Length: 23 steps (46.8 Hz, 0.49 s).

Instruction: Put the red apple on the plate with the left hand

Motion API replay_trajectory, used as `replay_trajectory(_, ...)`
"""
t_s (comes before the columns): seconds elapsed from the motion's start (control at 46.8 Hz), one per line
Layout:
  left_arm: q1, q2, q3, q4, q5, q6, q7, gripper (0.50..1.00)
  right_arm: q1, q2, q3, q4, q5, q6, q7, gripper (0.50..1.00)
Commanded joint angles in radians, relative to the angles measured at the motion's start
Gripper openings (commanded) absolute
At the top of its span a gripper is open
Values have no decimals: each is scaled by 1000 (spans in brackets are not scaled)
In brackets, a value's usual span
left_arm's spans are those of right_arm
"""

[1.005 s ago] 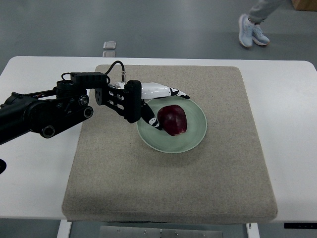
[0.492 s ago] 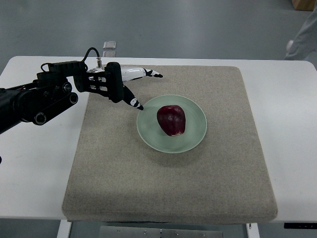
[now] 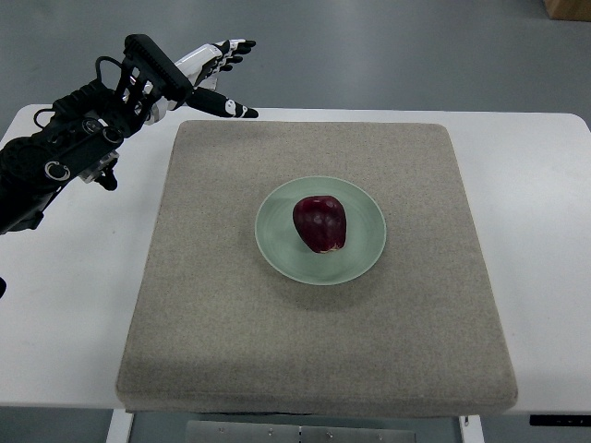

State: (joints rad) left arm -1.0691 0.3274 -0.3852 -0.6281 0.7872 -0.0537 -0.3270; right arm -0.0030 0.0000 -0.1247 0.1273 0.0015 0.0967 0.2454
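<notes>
A dark red apple point(image 3: 320, 222), glossy and slightly lopsided, sits at the centre of a pale green plate point(image 3: 367, 242); the left hand point(image 3: 205, 78) hovers well beyond the plate, fingers point(image 3: 231, 108) spread wide and empty.

Hidden and cut-off parts, top view

The left arm point(image 3: 65, 161) runs out of the picture at the left edge, so its upper part is unseen. The red apple point(image 3: 320, 222) covers the middle of the plate point(image 3: 367, 242). The grey mat point(image 3: 314, 351) hides most of the white table point(image 3: 545, 258), whose near edge and legs are cut by the bottom edge. A brown object point(image 3: 568, 7) shows only a corner at top right.
</notes>
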Motion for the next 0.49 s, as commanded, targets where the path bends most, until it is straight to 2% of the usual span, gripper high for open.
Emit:
replay_trajectory(0.0, 0, -11, -1, 19, -126, 32, 14, 992, 0, 0, 0, 0, 0, 0, 0, 964)
replay_trajectory(0.107, 1, -19, -1, 31, -276, 83, 17, 994, 0, 0, 0, 0, 0, 0, 0, 964)
replay_trajectory(0.214, 0, -27, -9, 33, -419, 101, 22, 994, 0, 0, 0, 0, 0, 0, 0, 964)
replay_trajectory(0.363, -2, -51, -37, 74, -635, 156, 94, 994, 0, 0, 0, 0, 0, 0, 0, 964)
replay_trajectory(0.47, -3, -62, -49, 103, -732, 160, 126, 994, 0, 0, 0, 0, 0, 0, 0, 964)
